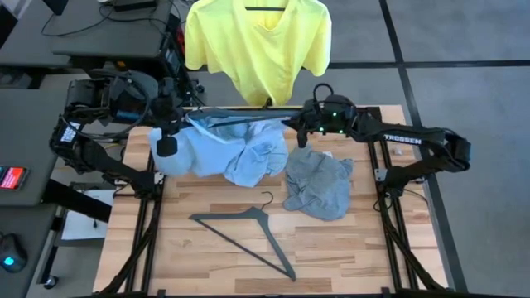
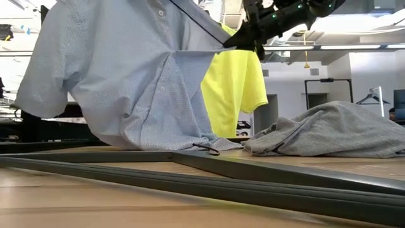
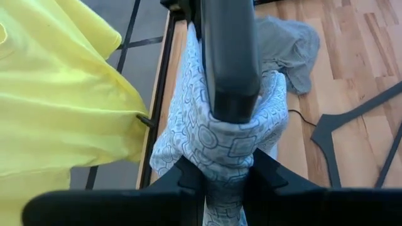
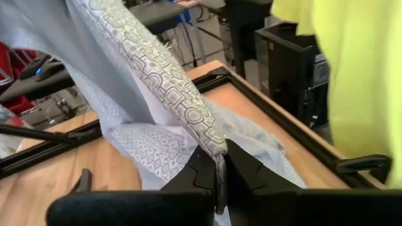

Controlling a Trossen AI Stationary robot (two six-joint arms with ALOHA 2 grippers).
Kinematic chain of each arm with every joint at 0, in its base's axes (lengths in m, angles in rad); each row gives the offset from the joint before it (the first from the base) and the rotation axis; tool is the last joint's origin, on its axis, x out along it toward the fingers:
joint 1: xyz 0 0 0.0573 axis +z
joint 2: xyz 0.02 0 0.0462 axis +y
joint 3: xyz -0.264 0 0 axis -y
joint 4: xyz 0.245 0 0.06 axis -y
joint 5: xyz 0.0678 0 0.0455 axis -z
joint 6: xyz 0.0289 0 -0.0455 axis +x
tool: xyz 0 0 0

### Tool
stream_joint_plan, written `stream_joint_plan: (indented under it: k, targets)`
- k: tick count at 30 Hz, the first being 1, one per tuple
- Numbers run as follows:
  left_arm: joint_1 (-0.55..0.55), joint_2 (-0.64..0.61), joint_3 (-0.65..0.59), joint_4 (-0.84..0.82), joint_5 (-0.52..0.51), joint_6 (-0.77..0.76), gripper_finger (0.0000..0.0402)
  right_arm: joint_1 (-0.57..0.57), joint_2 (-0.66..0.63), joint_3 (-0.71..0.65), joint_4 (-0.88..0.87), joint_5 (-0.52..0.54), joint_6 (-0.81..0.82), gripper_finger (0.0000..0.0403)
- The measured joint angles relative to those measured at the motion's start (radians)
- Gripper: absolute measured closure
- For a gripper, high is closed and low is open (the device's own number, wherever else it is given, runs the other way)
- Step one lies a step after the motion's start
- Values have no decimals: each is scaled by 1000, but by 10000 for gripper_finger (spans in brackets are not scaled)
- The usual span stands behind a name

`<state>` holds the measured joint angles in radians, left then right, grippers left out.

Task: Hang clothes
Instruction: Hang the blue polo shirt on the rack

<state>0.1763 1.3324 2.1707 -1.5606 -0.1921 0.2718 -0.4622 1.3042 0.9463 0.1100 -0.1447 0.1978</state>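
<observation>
Progress of the hanging task, with places given relative to the table (image 1: 248, 257). One garment of three appears done: the yellow shirt (image 1: 258, 41) hangs spread out beyond the table's far edge, with a hanger's top just visible at its collar. The blue shirt (image 1: 224, 153) is in work. It is lifted off the table near the far edge and stretched between the two arms, its lower part still trailing on the wood. A dark hanger bar (image 2: 196, 22) runs along its raised upper edge. The left pincer (image 3: 226, 169) holds one end, closed on a fold of blue cloth bunched around the hanger's dark end. The right pincer (image 4: 221, 169) holds the other end above the table's far middle, shut tight on a narrow ridge of the patterned fabric. Whether the hanger sits fully inside the shirt cannot be told from these views. The grey shirt (image 1: 319, 186) lies crumpled and untouched on the table's right half, just beside the blue one. A spare hanger (image 1: 248, 232) lies flat on the table's near middle, apart from both shirts. By this reading, roughly a third is finished; the blue shirt must still be seated and hung, then the grey one.
</observation>
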Motion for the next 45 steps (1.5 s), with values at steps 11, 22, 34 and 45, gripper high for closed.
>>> stream_joint_plan:
  k: [11,22,34,45]
  targets:
    - [73,11,-4,-8,0,21,356,-59,-92,0,-17,-12,4,402]
    - [107,27,-69,-15,-34,9,356,-85,-136,108,-160,-7,-21,403]
    - [169,66,-81,63,-198,-85,356,36,-134,273,-362,60,-15,403]
    - [315,115,-81,195,-39,-39,356,437,-69,278,-423,276,87,403]
